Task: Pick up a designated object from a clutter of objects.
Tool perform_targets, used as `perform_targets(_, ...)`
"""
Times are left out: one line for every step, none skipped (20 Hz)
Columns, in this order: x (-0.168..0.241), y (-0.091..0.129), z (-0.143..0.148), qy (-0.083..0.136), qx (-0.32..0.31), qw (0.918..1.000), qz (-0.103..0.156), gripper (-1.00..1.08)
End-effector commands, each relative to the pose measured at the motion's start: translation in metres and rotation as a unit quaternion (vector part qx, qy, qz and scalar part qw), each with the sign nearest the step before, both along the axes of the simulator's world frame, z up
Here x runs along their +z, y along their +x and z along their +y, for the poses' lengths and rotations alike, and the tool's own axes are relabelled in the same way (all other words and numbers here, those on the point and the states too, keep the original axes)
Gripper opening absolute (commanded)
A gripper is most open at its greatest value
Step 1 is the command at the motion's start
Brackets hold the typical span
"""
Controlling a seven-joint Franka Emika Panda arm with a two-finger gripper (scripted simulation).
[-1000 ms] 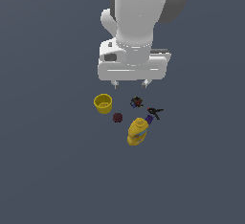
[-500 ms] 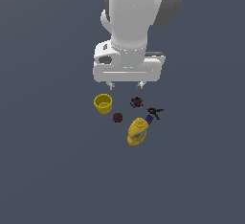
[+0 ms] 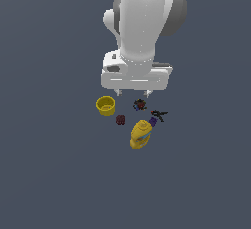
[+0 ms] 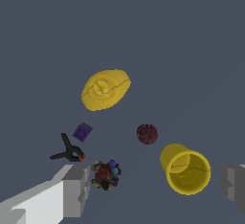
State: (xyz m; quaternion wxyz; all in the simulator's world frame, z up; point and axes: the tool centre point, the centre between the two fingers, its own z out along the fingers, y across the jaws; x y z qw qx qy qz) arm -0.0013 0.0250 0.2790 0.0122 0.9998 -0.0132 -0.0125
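Flat dark grey-blue ground [image 3: 54,174] fills both views, with a small cluster of items lying on it below the white arm [image 3: 142,22]. The gripper [image 3: 133,93] hangs above the cluster with its fingers spread wide apart and nothing between them; in the wrist view one finger [image 4: 76,189] stands just beside the black-red bit [image 4: 105,174] and the other shows at the opposite edge of the picture. The purple lump [image 4: 82,132], tiny and blocky, lies free on the ground between the yellow bottle-like object [image 4: 105,90] and the black pronged item [image 4: 69,152], close to both; whether it touches either cannot be told. In the exterior view it [image 3: 153,122] sits just at the bottle's upper right. The dark red ball [image 4: 147,134] rests near the middle of the group, and the yellow cup [image 4: 186,169] stands open-mouthed at the exterior view's left, apart from the lump.
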Motion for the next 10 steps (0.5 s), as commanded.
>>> perform_targets(-0.010,0.001,0.006,0.000,-0.014,0.9999,-0.001,1.00)
perform_targets(-0.015,0.002,0.009,-0.001,-0.020,0.9998,-0.001,1.00)
perform_targets(-0.020,0.002,0.011,-0.001,-0.027,0.9996,-0.002,1.00)
perform_targets(-0.026,0.002,0.015,-0.001,-0.035,0.9994,-0.003,1.00)
perform_targets(-0.031,0.003,0.018,-0.001,-0.043,0.9991,-0.003,1.00)
perform_targets(-0.038,0.003,0.021,-0.001,-0.051,0.9987,-0.004,1.00)
perform_targets(-0.044,0.003,0.025,-0.001,-0.060,0.9982,-0.004,1.00)
perform_targets(-0.050,0.003,0.029,-0.001,-0.069,0.9976,-0.005,1.00)
perform_targets(-0.057,0.003,0.032,-0.001,-0.078,0.9969,-0.006,1.00)
perform_targets(-0.064,0.002,0.036,-0.001,-0.087,0.9962,-0.006,1.00)
